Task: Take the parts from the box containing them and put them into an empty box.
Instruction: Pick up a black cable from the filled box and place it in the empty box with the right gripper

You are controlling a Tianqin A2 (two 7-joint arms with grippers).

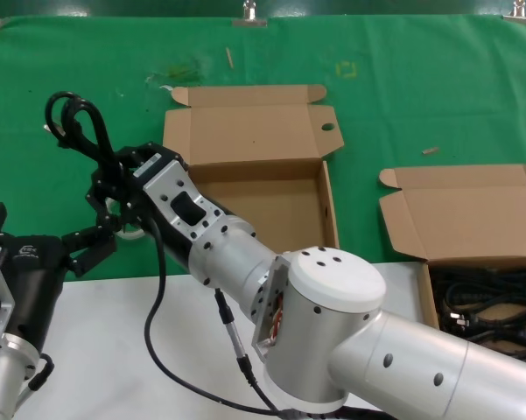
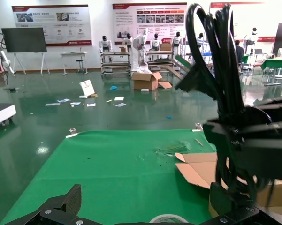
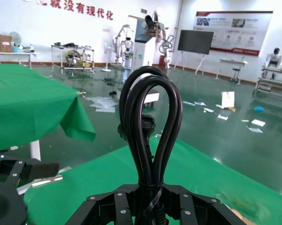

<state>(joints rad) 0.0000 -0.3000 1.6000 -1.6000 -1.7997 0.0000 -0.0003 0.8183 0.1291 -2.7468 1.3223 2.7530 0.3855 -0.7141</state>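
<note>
- Black cable bundle point(image 1: 77, 122) is pinched in the right pincer point(image 1: 114, 175), which reaches across from the robot's right side to a spot left of the empty box point(image 1: 261, 188).
- In the right wrist view the pads are pressed together on the bundle point(image 3: 151, 136) just below its loop; the loop stands up out of the right pincer point(image 3: 150, 199), long axis roughly upright and in line with the fingers.
- Key relation: in the head view the holed-flap box lies to the right of the held bundle, on the green tabletop point(image 1: 420, 96). Bundle is off to the left of the tray's left wall, not over it.
- My read: next move is a sideways shift toward the robot's right, then tip or lower so the bundle's long axis lies along a box side, since it looks about as long as one.
- Source box point(image 1: 473, 219) sits far right, more black cables point(image 1: 490, 306) in it, so the job is only partly done.
- Left pincer point(image 1: 92, 245) hangs low just beside the right one, jaws spread, holding nothing. It's also near the box, but the right arm carries the load.
- Risk: the loop could catch the left wall if lowered early.
</note>
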